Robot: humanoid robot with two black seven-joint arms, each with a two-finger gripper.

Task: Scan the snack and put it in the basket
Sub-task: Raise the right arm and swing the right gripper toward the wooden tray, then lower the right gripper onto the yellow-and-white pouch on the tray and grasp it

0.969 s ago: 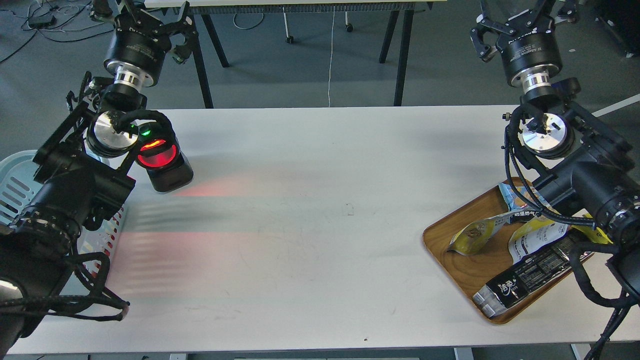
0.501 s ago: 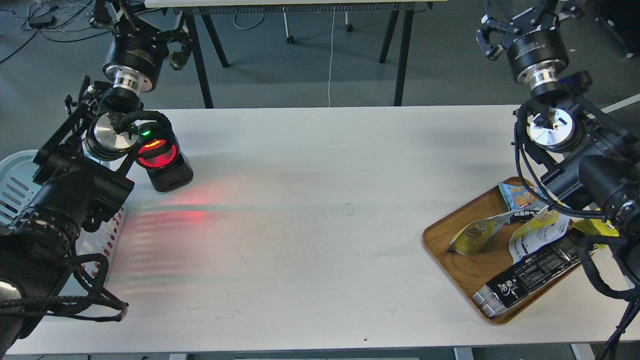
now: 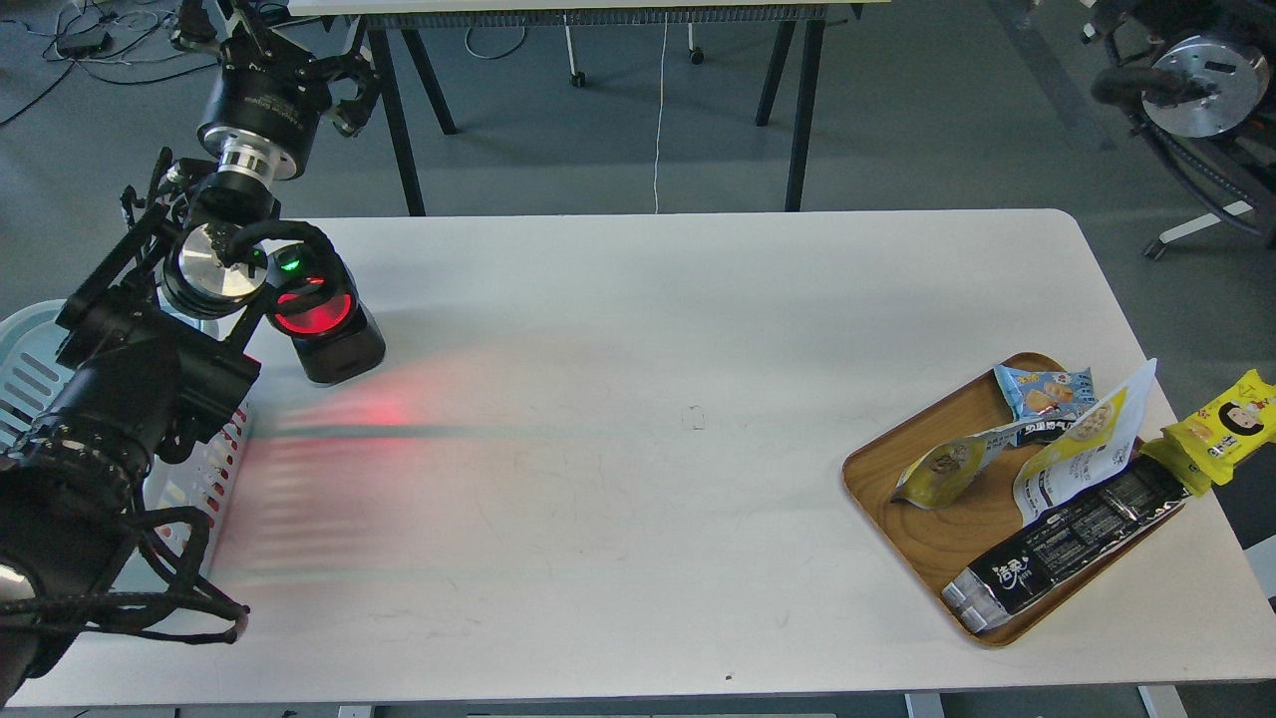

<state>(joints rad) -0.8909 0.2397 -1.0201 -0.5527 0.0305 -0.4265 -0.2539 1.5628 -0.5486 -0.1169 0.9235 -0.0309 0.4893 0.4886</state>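
The snack (image 3: 947, 467), a small yellow pouch with a silver top, lies on the left part of the oval wooden tray (image 3: 882, 499) at the table's right. The light blue basket (image 3: 30, 364) stands at the table's left edge, mostly hidden behind my left arm. My left gripper (image 3: 274, 45) is raised beyond the table's far left corner, far from the pouch; its fingers look spread and hold nothing. My right gripper is out of view; only a silver wrist joint (image 3: 1196, 70) shows at the top right.
A black scanner (image 3: 324, 329) with a glowing red window stands at the table's left and casts red light on the table. The tray also holds a white-and-yellow bag (image 3: 1082, 449), a blue packet (image 3: 1042, 389) and a long black packet (image 3: 1067, 538). A bright yellow cartoon-face packet (image 3: 1221, 429) sticks out over the tray's right edge.
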